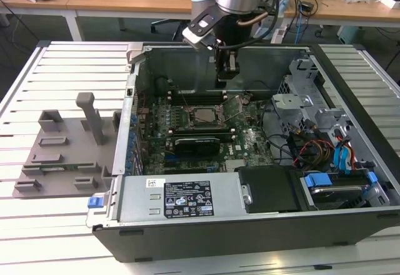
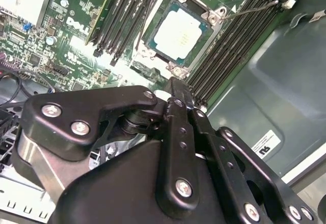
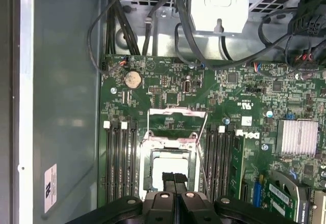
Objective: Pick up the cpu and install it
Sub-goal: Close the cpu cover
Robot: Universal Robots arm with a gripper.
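The open computer case [image 1: 219, 240] lies on its side on a slatted table [image 1: 50, 69], and a grey plastic tray [image 1: 69, 131] with upright posts sits just beside it on the exterior view's left. The exterior view alone takes in this whole layout, with the arm reaching down from the far side into the case. It also shows the gripper [image 1: 227, 78] hanging above the green motherboard [image 1: 250, 140], a little beyond the black socket [image 1: 199, 117]. The first wrist view looks along the board [image 3: 168, 76] instead, showing a bundle of black cables [image 3: 132, 25], a silver finned heatsink [image 3: 297, 136] and a round coin cell [image 3: 133, 79]. The second wrist view brings the socket area closest: the cpu [image 2: 179, 34] lies flat and square inside the socket, silvery top up, with memory slots on either side and the thin metal lever [image 2: 249, 9] near one corner. In both wrist views the gripper [image 2: 175, 84] [image 3: 173, 175] has its black fingers pressed together with nothing between them. The cpu [image 3: 165, 164] lies directly past the fingertips, apart from them, seated in the socket rather than held
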